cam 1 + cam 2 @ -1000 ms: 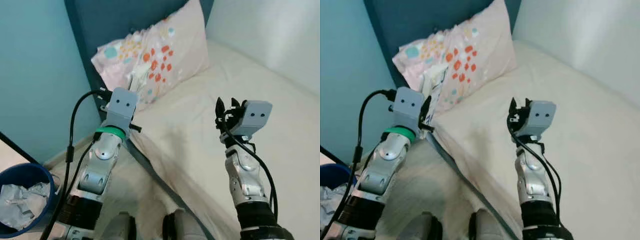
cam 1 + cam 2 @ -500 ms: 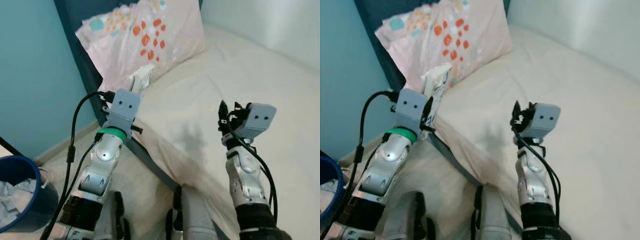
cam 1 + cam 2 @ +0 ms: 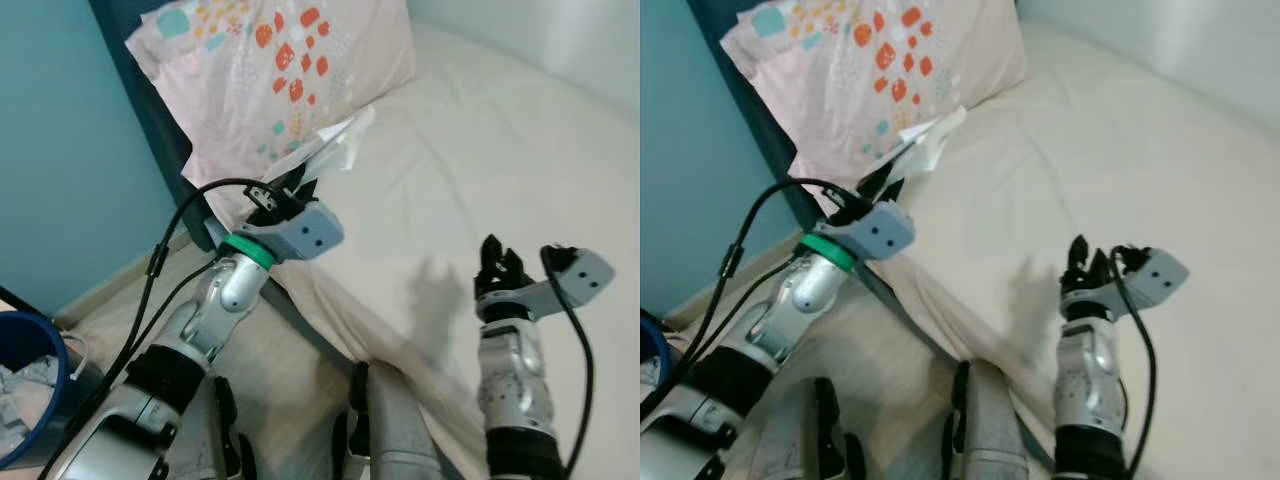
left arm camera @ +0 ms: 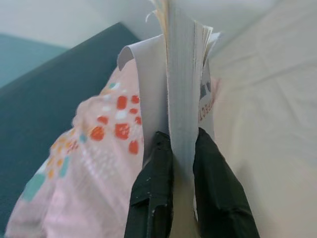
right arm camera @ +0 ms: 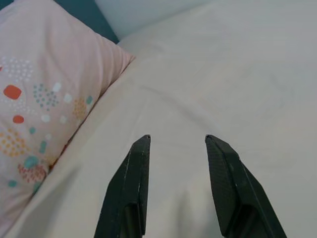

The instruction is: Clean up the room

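You're swinging the left gripper [image 3: 300, 185] over the bed [image 3: 480, 150] now, still clamping that paper wad [image 3: 335, 150]; right gripper [image 5: 176, 148] dropping lower, released.

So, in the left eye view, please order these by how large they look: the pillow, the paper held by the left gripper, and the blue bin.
1. pillow, clearly the largest.
2. blue bin, cut by the picture's edge, so its full size is unsure.
3. paper in the left gripper, looks smallest.
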Robot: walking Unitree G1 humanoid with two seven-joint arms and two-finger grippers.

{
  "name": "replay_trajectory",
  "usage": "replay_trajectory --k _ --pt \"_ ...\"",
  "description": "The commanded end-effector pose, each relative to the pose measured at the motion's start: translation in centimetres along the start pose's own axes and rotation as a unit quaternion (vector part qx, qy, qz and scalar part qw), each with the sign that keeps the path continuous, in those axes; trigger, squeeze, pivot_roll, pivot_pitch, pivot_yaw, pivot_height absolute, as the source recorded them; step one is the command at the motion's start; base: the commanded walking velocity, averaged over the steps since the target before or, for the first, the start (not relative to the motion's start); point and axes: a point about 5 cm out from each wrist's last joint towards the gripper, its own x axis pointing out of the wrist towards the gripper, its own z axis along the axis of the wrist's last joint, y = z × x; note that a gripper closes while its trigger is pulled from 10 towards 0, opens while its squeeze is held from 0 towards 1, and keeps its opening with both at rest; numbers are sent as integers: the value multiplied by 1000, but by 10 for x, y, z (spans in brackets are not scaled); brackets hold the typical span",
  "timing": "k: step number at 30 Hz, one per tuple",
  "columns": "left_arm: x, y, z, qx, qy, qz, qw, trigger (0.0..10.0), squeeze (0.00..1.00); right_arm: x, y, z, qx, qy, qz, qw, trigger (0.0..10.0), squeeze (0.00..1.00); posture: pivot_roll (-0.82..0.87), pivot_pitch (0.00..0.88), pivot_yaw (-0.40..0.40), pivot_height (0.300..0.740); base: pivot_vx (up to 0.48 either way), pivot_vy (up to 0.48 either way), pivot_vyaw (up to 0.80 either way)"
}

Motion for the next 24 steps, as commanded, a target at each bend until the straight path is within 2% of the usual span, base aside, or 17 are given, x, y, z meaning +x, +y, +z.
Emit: replay_trajectory --k 1,4,6,7,9,13,14,16,17,18,20,21,24 --pt "2 -6 6 20 -31 -7 999 10000 0 -5 -3 0 -17 7 0 1000 10000 0 -198 248 30 595 0 0 0" --pt "6 -11 5 50 -49 -16 997 10000 0 -7 0 7 -28 4 15 999 10000 0 -213 262 28 595 0 0 0" --pt "12 -16 5 96 -67 -17 993 10000 0 -10 8 19 -40 -6 38 998 10000 0 -253 297 25 595 0 0 0" --pt "12 -16 5 96 -67 -17 993 10000 0 -10 8 19 -40 -6 38 998 10000 0 -253 297 25 595 0 0 0" --pt "16 -20 6 128 -84 -20 988 10000 0 -12 15 28 -48 -14 55 997 10000 0 -269 311 28 595 0 0 0" --pt "18 -25 8 156 -101 -27 982 10000 0 -14 23 38 -50 -26 70 996 10000 0 -307 337 33 595 0 0 0" --pt "19 -28 9 178 -112 -33 977 10000 0 -16 27 45 -48 -34 75 995 10000 0 -339 356 35 595 0 0 0" --pt "19 -30 9 195 -121 -36 973 10000 0 -18 30 50 -46 -39 77 995 10000 0 -347 359 36 595 0 0 0" --pt "20 -33 9 215 -127 -44 967 10000 0 -20 30 56 -49 -45 73 995 10000 0 -373 373 35 595 0 0 0" --pt "20 -33 9 215 -127 -44 967 10000 0 -20 30 56 -49 -45 73 995 10000 0 -373 373 35 595 0 0 0" --pt "20 -39 7 257 -137 -63 955 10000 0 -28 22 68 -63 -53 59 995 10000 0 -415 398 31 595 0 0 0" --pt "20 -39 7 257 -137 -63 955 10000 0 -28 22 68 -63 -53 59 995 10000 0 -415 398 31 595 0 0 0" --pt "18 -51 10 295 -163 -79 938 10000 0 -39 15 75 -78 -49 46 995 10000 0 -441 414 30 595 0 0 0"
